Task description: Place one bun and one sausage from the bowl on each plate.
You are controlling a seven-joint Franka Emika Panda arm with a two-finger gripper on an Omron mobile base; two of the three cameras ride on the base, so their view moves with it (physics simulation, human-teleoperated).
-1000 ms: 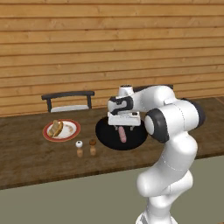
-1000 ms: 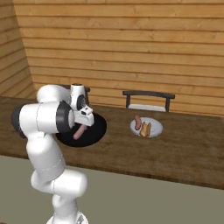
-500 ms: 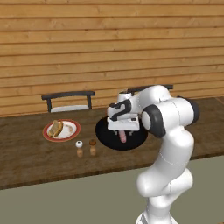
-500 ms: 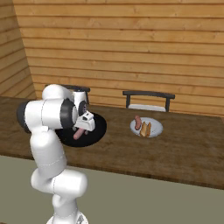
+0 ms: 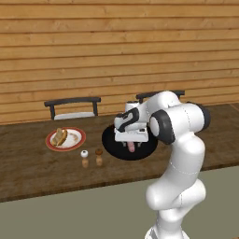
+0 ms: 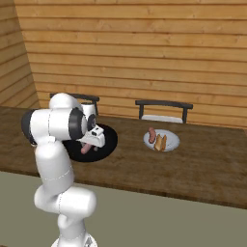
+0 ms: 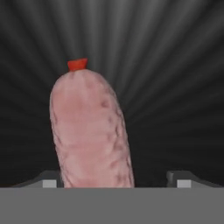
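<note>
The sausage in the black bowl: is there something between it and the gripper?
Nothing visible. In the hand view the sausage lies on the bowl directly between the two fingertips, with no other object between them.

On the wooden table (image 5: 37,172) there is one black bowl (image 5: 112,140) holding one sausage (image 5: 132,147), and one red-rimmed plate (image 5: 79,138) to its left carrying one bun (image 5: 59,137). Two small shakers (image 5: 91,158) stand near the plate, and two dark chairs (image 5: 73,106) stand at the far side.
</note>
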